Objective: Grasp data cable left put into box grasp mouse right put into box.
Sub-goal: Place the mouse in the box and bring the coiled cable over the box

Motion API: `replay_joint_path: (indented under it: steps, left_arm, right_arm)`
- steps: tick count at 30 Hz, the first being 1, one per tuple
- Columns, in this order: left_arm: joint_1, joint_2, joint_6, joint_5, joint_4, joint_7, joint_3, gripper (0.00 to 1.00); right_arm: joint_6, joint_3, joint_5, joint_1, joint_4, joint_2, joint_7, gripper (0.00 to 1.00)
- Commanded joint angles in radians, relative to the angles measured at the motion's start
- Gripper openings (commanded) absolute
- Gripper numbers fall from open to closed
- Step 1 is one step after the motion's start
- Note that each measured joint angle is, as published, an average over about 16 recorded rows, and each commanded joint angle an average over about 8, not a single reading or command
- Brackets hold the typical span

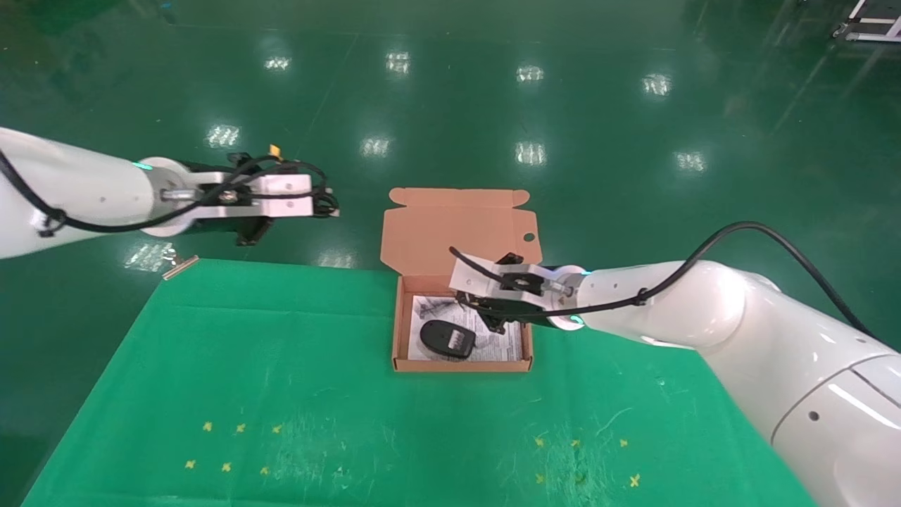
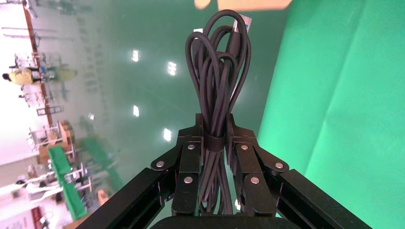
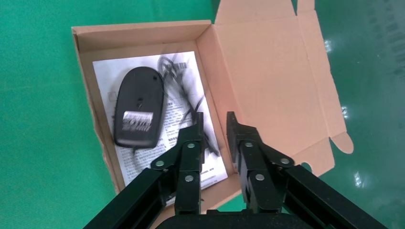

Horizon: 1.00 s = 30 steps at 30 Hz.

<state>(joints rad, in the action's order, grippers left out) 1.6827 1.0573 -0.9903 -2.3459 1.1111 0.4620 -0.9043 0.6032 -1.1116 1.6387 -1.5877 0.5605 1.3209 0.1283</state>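
The salmon-orange box [image 1: 398,331] stands open on the green table with its flap lid [image 1: 457,225] leaning back. Inside it the black mouse [image 1: 448,339] lies underside up on a printed leaflet [image 3: 191,157], its thin cord [image 3: 191,105] curled beside it. My right gripper [image 3: 214,119] hovers barely open over the box's right half, nothing between its fingers. My left gripper [image 2: 215,119] is shut on the data cable [image 2: 217,71], gripping the black bundle at its bound middle. It hangs in the air past the table's far left edge, left of the box lid.
Green cloth covers the table [image 1: 281,366], with small yellow cross marks [image 1: 232,447] near the front on both sides. A small metal piece [image 1: 181,266] lies at the table's far left corner. Shiny green floor lies beyond the far edge.
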Motion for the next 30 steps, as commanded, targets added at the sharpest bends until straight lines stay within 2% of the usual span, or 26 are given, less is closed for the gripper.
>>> replay_joint_path:
  steps: [1,6,13,23,30]
  left_arm:
    - [-0.006,0.008,0.007,0.008,0.002,-0.003,-0.001,0.00]
    - [-0.041,0.044,0.042,0.029,0.006,-0.021,-0.010,0.00]
    - [-0.116,0.125,0.145,0.044,-0.028,-0.059,-0.032,0.00]
    - [-0.196,0.265,0.319,0.088,-0.182,-0.159,-0.067,0.00]
    - [-0.223,0.304,0.405,0.184,-0.247,-0.239,-0.128,0.00]
  right_arm:
    - [0.003,-0.004,0.000,0.002,0.003,-0.003,0.004,1.00]
    - [0.011,-0.003,0.005,-0.010,0.028,-0.051,0.013,1.00]
    - [0.016,-0.004,0.040,-0.041,0.104,-0.172,0.058,1.00]
    - [0.040,-0.021,0.134,-0.071,0.284,-0.340,0.194,1.00]
    - [0.068,-0.031,0.205,-0.077,0.427,-0.429,0.310,1.00]
